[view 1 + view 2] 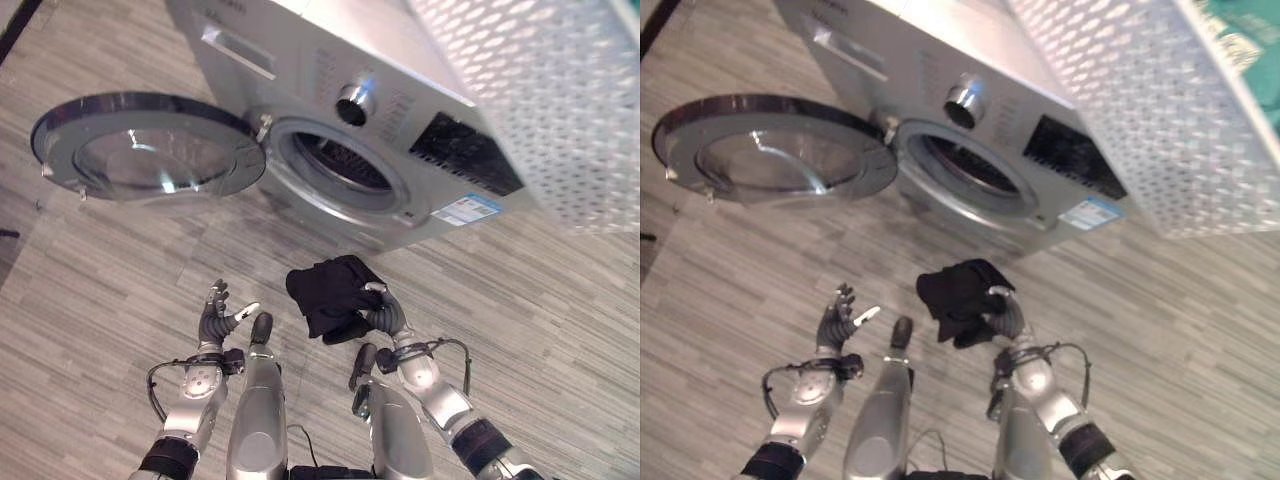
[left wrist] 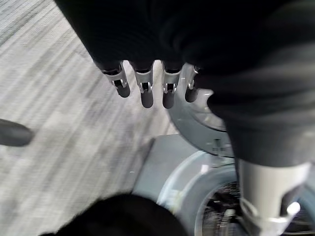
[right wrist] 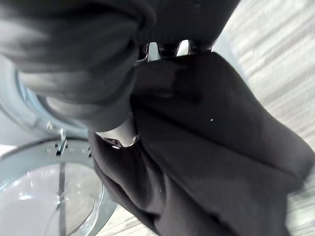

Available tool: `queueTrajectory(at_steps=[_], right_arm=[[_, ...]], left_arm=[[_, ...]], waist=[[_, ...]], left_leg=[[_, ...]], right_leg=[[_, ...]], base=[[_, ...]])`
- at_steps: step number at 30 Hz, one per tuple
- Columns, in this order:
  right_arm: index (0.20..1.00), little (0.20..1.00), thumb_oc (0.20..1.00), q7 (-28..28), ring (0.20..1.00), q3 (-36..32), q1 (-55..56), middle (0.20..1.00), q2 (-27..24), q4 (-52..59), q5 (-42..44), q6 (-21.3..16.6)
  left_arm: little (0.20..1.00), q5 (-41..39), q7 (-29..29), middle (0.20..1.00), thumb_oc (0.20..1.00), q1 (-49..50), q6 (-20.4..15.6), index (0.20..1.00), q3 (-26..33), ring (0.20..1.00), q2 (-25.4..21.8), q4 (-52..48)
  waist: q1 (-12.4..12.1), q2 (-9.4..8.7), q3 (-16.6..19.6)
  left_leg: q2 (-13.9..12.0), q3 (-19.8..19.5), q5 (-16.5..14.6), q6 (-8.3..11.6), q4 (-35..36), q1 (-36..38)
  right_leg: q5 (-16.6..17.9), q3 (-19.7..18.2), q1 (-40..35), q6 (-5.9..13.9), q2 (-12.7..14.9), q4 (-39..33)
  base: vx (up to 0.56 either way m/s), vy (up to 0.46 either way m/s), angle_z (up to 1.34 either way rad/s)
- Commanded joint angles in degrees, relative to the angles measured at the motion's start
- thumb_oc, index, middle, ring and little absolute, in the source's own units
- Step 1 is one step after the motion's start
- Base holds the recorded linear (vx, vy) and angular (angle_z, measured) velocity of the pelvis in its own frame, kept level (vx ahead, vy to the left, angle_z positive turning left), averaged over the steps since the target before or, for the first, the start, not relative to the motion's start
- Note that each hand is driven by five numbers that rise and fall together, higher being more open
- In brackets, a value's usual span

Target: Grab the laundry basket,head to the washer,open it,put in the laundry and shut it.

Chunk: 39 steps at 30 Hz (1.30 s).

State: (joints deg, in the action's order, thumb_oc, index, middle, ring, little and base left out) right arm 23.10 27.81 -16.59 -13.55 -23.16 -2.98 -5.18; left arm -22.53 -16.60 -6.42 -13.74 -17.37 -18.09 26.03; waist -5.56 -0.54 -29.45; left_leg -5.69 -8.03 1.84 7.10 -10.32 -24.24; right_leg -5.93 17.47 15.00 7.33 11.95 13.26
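Just short of the washer [image 1: 340, 120], the right hand [image 1: 385, 312] was clamped round a dark garment [image 1: 325, 292], held ready for the drum opening [image 1: 340, 163]; the left hand [image 1: 215, 320] hung slack-fingered, the door [image 1: 145, 147] swung wide left.

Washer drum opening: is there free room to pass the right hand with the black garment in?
Yes. The round drum opening looks unobstructed, with the glass door swung fully aside to its left. Bare wood-look floor lies between the right hand, closed on the black garment, and the silver washer. The open left hand stays clear.
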Motion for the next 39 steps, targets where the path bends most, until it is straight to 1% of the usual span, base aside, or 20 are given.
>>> queueTrajectory(at_steps=[1, 2, 4, 6, 7, 12, 14, 16, 20, 25, 26, 27, 28, 29, 31, 33, 34, 35, 37, 39], right_arm=[[0.2, 0.2, 0.2, 4.6, 0.2, -2.6, 2.9, 0.2, -1.0, 3.9, 1.5, -2.1], [0.2, 0.2, 0.2, 7.3, 0.2, -4.8, 0.0, 0.2, 0.3, 2.4, 3.1, -1.8], [0.2, 0.2, 0.2, 9.7, 0.2, -7.3, -2.5, 0.2, 1.1, 2.4, 3.9, -1.5], [0.2, 0.2, 0.2, 11.5, 0.2, -9.3, -4.4, 0.2, 1.2, 3.4, 3.1, -1.3], [0.2, 0.2, 0.2, 13.3, 0.2, -11.3, -6.6, 0.2, 0.9, 3.3, 2.5, -1.1], [0.2, 0.2, 0.2, 19.4, 0.2, -18.0, -15.0, 0.2, -0.2, 4.3, 1.5, -0.9], [0.2, 0.2, 0.2, 20.2, 0.2, -18.8, -16.1, 0.2, -0.5, 4.8, 1.5, -0.9], [0.2, 0.2, 0.2, 23.3, 0.2, -22.5, -22.5, 0.2, -1.8, 6.5, 1.7, -1.3], [0.2, 0.2, 0.2, 24.8, 0.2, -23.6, -26.2, 0.2, -2.6, 6.5, 1.8, -1.7], [0.2, 0.2, 0.2, 28.9, 0.2, -26.7, -32.6, 0.2, -6.4, 3.9, 0.3, -0.5], [0.2, 0.2, 0.2, 31.4, 0.2, -28.2, -35.9, 0.2, -9.3, 2.5, -1.3, 0.8], [0.2, 0.2, 0.2, 31.5, 0.2, -28.2, -36.3, 0.2, -9.5, 2.2, -1.2, 0.7], [0.2, 0.2, 0.2, 33.4, 0.2, -29.1, -39.8, 0.2, -13.0, -0.2, -2.1, 1.8], [0.2, 0.2, 0.2, 33.4, 0.2, -29.1, -40.3, 0.2, -13.3, -0.8, -2.0, 1.6], [0.2, 0.2, 0.2, 35.3, 0.2, -28.9, -44.2, 0.2, -17.9, -4.3, -2.4, 3.0], [0.2, 0.2, 0.2, 36.7, 0.2, -28.2, -47.6, 0.2, -23.5, -8.3, -3.2, 5.1], [0.2, 0.2, 0.2, 37.2, 0.2, -27.3, -49.5, 0.2, -28.2, -11.7, -3.8, 7.3], [0.2, 0.2, 0.2, 37.2, 0.2, -26.9, -50.2, 0.2, -28.7, -12.3, -3.5, 7.1], [0.2, 0.2, 0.2, 37.1, 0.2, -24.0, -52.2, 0.2, -35.1, -17.3, -4.3, 9.8], [0.2, 0.2, 0.2, 36.0, 0.2, -22.0, -53.2, 0.2, -37.2, -19.1, -4.7, 10.4]], left_arm=[[1.0, -1.2, -1.5, 1.0, 1.0, 5.9, -2.2, 1.0, -0.2, 1.0, 0.8, -2.8], [1.0, -1.2, -1.4, 1.0, 1.0, 6.7, -2.1, 1.0, -0.9, 1.0, 0.3, -3.3], [1.0, -1.1, -1.2, 1.0, 1.0, 6.9, -1.9, 1.0, -1.7, 1.0, -0.4, -3.6], [1.0, -1.0, -0.9, 1.0, 1.0, 6.5, -1.5, 1.0, -2.6, 1.0, -0.7, -3.4], [1.0, -0.8, -0.5, 1.0, 1.0, 5.8, -1.6, 1.0, -3.3, 1.0, -0.9, -3.7], [1.0, 0.1, 0.1, 1.0, 1.0, 3.1, -1.9, 1.0, -5.7, 1.0, -1.8, -5.8], [1.0, 0.3, 0.2, 1.0, 1.0, 2.8, -1.8, 1.0, -6.2, 1.0, -1.8, -6.0], [1.0, 0.9, 0.9, 1.0, 1.0, 2.2, -1.3, 1.0, -8.0, 1.0, -2.0, -6.4], [1.0, 0.4, 1.2, 1.0, 1.0, 2.1, -1.3, 1.0, -8.6, 1.0, -2.3, -6.5], [1.0, -0.2, 1.5, 1.0, 1.0, 2.1, -2.1, 1.0, -9.6, 1.0, -2.9, -8.1], [1.0, -0.3, 1.7, 1.0, 1.0, 2.2, -2.5, 1.0, -9.9, 1.0, -3.6, -8.9], [1.0, -0.3, 1.6, 1.0, 1.0, 2.0, -2.5, 1.0, -10.0, 1.0, -3.6, -8.9], [1.0, -0.5, 1.9, 1.0, 1.0, 2.3, -3.1, 1.0, -10.5, 1.0, -4.4, -9.4], [1.0, -0.5, 1.9, 1.0, 1.0, 2.0, -3.1, 1.0, -10.6, 1.0, -4.3, -9.4], [1.0, -0.9, 2.1, 1.0, 1.0, 2.1, -3.7, 1.0, -11.0, 1.0, -4.8, -9.8], [1.0, -1.3, 2.3, 1.0, 1.0, 2.1, -4.2, 1.0, -11.3, 1.0, -5.3, -9.8], [1.0, -1.8, 2.7, 1.0, 1.0, 2.2, -4.6, 1.0, -11.0, 1.0, -5.7, -9.9], [1.0, -1.8, 2.7, 1.0, 1.0, 2.0, -4.6, 1.0, -11.1, 1.0, -5.5, -9.9], [1.0, -2.6, 2.8, 1.0, 1.0, 2.2, -5.2, 1.0, -10.5, 1.0, -5.9, -10.1], [1.0, -3.0, 3.1, 1.0, 1.0, 2.2, -5.2, 1.0, -10.2, 1.0, -5.9, -10.2]], waist=[[0.2, 3.58, 2.7], [0.0, 4.8, 2.5], [-0.5, 5.77, 2.2], [-0.8, 6.44, 1.7], [-1.2, 7.3, 1.5], [-2.7, 10.03, 1.2], [-3.0, 10.3, 1.3], [-4.5, 11.39, 1.2], [-5.4, 11.79, 1.1], [-7.2, 13.07, 1.2], [-8.0, 13.58, 1.3], [-8.1, 13.67, 1.3], [-9.0, 14.13, 1.5], [-9.2, 14.25, 1.5], [-10.4, 14.85, 1.9], [-11.4, 15.41, 2.2], [-11.9, 15.53, 2.6], [-12.0, 15.77, 2.6], [-12.6, 15.71, 3.2], [-12.8, 15.69, 3.4]], left_leg=[[-5.7, 2.1, 5.9, 0.11, 8.5, -2.3], [-5.3, 5.2, 6.0, 0.58, 8.0, -3.7], [-4.4, 6.8, 5.7, 0.57, 7.2, -4.8], [-3.2, 7.3, 4.8, 0.02, 6.2, -5.9], [-1.9, 7.5, 3.9, -0.5, 5.0, -7.1], [2.0, 7.2, 1.5, -1.49, 1.1, -11.7], [2.5, 7.3, 1.1, -1.77, 0.6, -12.3], [4.4, 7.3, 0.2, -2.73, -0.6, -14.8], [5.1, 7.1, 0.1, -2.96, -1.0, -16.1], [6.4, 5.9, 0.3, -3.09, -1.4, -18.5], [7.0, 5.5, 0.4, -3.07, -1.3, -19.4], [7.0, 5.5, 0.4, -3.07, -1.4, -19.7], [7.6, 5.2, 0.6, -3.01, -1.2, -20.5], [7.6, 5.2, 0.6, -3.02, -1.3, -20.8], [8.1, 4.9, 0.9, -2.92, -1.0, -21.9], [8.6, 4.5, 1.3, -2.83, -0.7, -23.0], [9.1, 4.4, 1.5, -2.69, -0.3, -23.8], [9.1, 4.4, 1.5, -2.7, -0.3, -24.0], [9.7, 4.4, 1.9, -2.48, 0.2, -25.2], [9.9, 4.5, 2.0, -2.38, 0.3, -25.8]], right_leg=[[-7.9, 1.2, -0.1, -3.2, 0.4, 4.9], [-7.1, 1.9, 0.5, -2.38, 2.0, 4.8], [-5.7, 1.7, 1.4, -1.55, 3.6, 4.9], [-4.6, 1.2, 2.4, -0.74, 5.1, 4.9], [-4.0, 1.5, 2.8, -0.18, 6.5, 4.8], [-2.9, 2.9, 3.8, 0.88, 9.8, 4.2], [-2.6, 2.9, 4.1, 1.03, 10.2, 4.0], [-1.7, 3.6, 5.2, 1.52, 11.7, 3.8], [-1.6, 4.1, 5.9, 1.66, 12.1, 4.1], [-1.8, 5.3, 6.9, 1.76, 12.5, 4.6], [-2.0, 5.6, 7.5, 1.86, 12.7, 4.7], [-2.0, 5.6, 7.7, 1.86, 12.7, 4.8], [-2.1, 6.0, 8.2, 2.04, 12.8, 4.7], [-2.0, 6.0, 8.4, 2.04, 12.8, 4.7], [-2.1, 6.5, 9.2, 2.28, 13.0, 4.9], [-2.2, 6.8, 9.9, 2.51, 13.3, 4.9], [-2.2, 7.1, 10.2, 2.74, 13.3, 4.6], [-2.2, 7.1, 10.4, 2.75, 13.3, 4.5], [-2.0, 7.5, 10.9, 3.04, 13.4, 3.7], [-1.7, 7.7, 11.3, 3.25, 13.5, 3.4]], base=[[0.05, 0.156, 0.74], [0.06, 0.215, 0.54], [0.04, 0.206, 0.15], [0.05, 0.171, -0.06], [0.06, 0.143, -0.15], [0.05, 0.097, 0.11], [0.04, 0.077, 0.06], [0.05, 0.088, 0.05], [0.03, 0.023, 0.1], [0.03, -0.002, 0.14], [0.04, -0.006, 0.14], [0.05, -0.002, 0.12], [0.03, 0.004, 0.13], [0.05, 0.0, 0.12], [0.04, -0.004, 0.16], [0.07, 0.003, 0.16], [0.07, 0.011, 0.14], [0.07, 0.029, 0.16], [0.07, 0.023, 0.25], [0.06, 0.021, 0.11]])
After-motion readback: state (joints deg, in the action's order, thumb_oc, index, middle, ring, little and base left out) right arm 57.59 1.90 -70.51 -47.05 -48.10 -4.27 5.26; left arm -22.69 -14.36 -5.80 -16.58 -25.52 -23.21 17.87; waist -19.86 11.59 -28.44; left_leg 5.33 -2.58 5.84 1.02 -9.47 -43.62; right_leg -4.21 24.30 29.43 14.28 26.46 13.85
